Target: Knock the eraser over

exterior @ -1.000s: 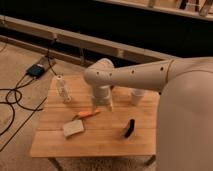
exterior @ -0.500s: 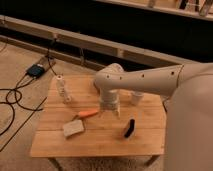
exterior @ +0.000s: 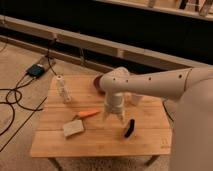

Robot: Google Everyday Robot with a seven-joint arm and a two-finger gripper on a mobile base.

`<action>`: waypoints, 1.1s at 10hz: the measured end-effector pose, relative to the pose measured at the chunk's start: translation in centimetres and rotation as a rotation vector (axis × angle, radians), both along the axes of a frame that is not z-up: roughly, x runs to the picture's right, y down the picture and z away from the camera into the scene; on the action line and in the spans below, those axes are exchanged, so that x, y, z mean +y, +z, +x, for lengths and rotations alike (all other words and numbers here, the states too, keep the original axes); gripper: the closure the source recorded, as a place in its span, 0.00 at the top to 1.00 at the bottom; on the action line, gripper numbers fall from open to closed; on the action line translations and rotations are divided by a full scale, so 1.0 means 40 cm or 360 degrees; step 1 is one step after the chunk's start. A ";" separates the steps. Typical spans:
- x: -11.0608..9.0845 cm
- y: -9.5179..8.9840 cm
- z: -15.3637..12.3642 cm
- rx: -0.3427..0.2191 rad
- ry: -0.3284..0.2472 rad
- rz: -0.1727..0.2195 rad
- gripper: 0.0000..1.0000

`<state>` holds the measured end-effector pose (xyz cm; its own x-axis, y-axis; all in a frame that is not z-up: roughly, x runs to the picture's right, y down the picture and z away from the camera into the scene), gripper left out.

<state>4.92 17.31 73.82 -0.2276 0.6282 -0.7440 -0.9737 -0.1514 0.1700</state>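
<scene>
I am seeing cables (exterior: 15, 100) and a dark box (exterior: 37, 70) lying on the floor at the upper left. On the wooden table (exterior: 55, 142), a white bottle (exterior: 62, 89) is standing near the left edge; whether it carries a label I cannot tell. A beige block (exterior: 73, 128) and a slim orange object (exterior: 89, 113) are lying right of it. The gripper (exterior: 114, 118) is hanging at frame centre, pointing down at the tabletop; I cannot tell whether it is wide or narrow. The eraser (exterior: 130, 128) is sitting just right of it, looking thin, black, edge-on and slanted. Bare wood is lying open between the eraser and the table's right and front edges.
</scene>
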 end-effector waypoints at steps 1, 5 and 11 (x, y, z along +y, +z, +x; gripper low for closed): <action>0.005 -0.001 0.015 0.0027 0.0007 -0.0011 0.65; 0.028 0.000 0.058 0.0111 0.0023 -0.0056 0.65; 0.031 0.009 0.142 0.0305 0.0075 -0.0068 0.65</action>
<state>10.59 18.57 74.18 -0.3959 0.5823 -0.7101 -0.9150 -0.1847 0.3587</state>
